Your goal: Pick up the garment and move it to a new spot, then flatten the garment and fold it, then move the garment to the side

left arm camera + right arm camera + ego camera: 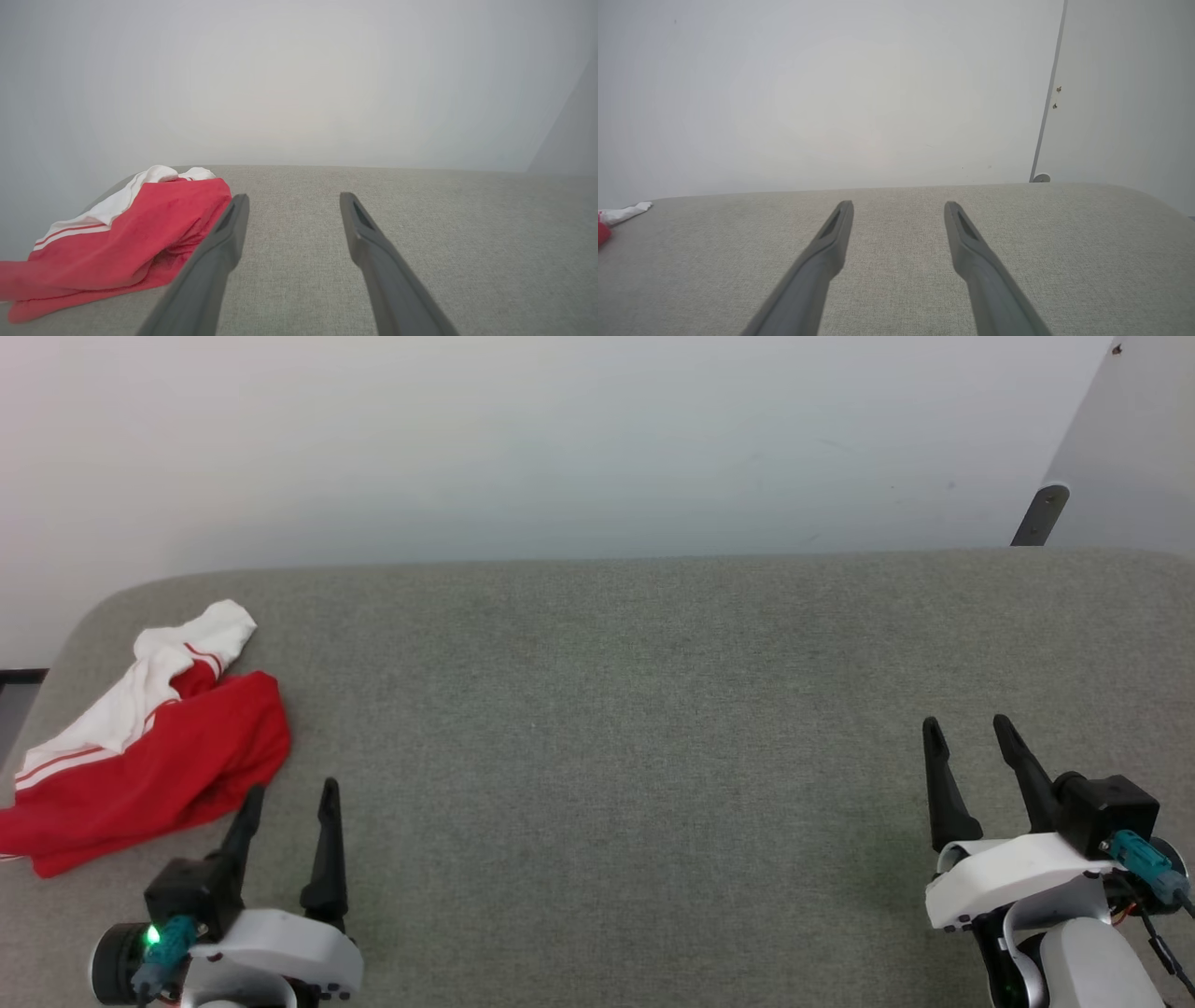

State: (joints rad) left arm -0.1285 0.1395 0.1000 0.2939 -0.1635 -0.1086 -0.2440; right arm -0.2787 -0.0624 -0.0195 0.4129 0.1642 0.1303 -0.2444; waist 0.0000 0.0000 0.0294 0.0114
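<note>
Left jaws and right jaws sit nearest, both spread wide and holding nothing. The shirt (pixel 159 756) lies in a crumpled heap at the left of the grey surface (pixel 597 709), just beside the left jaws. I think nothing is done yet: picking up, moving, flattening, folding all are left to do.

You have the garment (pixel 177 765) lying crumpled in a heap at the far left of the grey fabric surface (pixel 607 756), mostly red, with a white sleeve and red-and-white striped trim bunched on top.
</note>
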